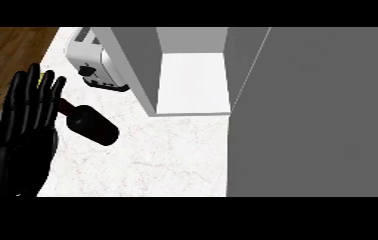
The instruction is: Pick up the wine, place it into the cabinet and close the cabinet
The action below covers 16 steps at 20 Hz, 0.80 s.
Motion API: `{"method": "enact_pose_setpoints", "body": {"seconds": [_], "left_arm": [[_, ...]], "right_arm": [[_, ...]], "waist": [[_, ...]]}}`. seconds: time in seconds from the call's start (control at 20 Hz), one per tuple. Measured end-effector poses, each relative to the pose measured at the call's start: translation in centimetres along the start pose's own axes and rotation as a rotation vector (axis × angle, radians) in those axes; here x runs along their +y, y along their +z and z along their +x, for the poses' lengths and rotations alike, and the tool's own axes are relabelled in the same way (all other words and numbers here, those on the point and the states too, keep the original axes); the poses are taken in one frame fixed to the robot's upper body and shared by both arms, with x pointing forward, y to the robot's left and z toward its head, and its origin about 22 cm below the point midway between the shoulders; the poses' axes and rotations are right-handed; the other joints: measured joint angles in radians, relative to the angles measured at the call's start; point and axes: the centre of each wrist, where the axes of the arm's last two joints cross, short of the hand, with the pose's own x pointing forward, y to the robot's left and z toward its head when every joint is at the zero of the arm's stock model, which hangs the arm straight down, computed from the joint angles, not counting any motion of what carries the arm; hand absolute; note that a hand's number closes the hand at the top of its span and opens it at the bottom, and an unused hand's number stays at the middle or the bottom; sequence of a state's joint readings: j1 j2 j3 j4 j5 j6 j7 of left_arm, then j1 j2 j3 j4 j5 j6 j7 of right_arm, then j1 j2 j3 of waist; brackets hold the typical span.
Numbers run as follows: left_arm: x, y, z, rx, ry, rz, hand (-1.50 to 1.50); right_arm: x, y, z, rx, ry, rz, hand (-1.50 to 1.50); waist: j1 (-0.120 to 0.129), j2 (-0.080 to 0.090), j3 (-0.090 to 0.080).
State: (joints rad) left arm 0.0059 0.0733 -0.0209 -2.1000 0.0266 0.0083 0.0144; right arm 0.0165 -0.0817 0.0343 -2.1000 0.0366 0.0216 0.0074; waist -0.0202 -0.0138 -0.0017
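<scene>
A dark wine bottle (92, 124) lies on its side on the white marble counter (162, 159), neck pointing to the upper left. My left hand (29, 114) stands at the view's left edge, fingers straight and up, just left of the bottle's neck and holding nothing. The grey cabinet (140, 64) stands at the back with its inside white shelf (193, 84) showing. Its open door (310, 114) fills the right side of the view. My right hand does not show.
A silver toaster (94, 61) sits at the back left, beside the cabinet's left wall. The counter's left edge meets a wooden floor (26, 46). The open door hides everything on the right.
</scene>
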Motion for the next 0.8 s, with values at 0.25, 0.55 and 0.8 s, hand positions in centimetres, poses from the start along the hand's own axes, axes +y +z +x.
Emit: {"method": "enact_pose_setpoints", "body": {"seconds": [0.25,0.55,0.8], "left_arm": [[0.0,-3.9,-1.0,0.032,-0.086,0.115,-1.50],[-1.4,-8.0,-2.9,0.180,-0.026,0.270,-1.50],[-4.8,-11.4,-1.8,0.234,0.011,0.302,-1.50]], "right_arm": [[-0.2,1.2,1.0,-0.020,-0.009,-0.017,-1.50],[1.6,2.9,2.4,0.034,-0.153,0.201,-1.50],[1.5,4.3,5.7,0.060,-0.195,0.266,-1.50]], "waist": [[-0.002,0.011,0.002],[-0.015,0.016,0.002],[-0.004,0.013,0.002]]}}
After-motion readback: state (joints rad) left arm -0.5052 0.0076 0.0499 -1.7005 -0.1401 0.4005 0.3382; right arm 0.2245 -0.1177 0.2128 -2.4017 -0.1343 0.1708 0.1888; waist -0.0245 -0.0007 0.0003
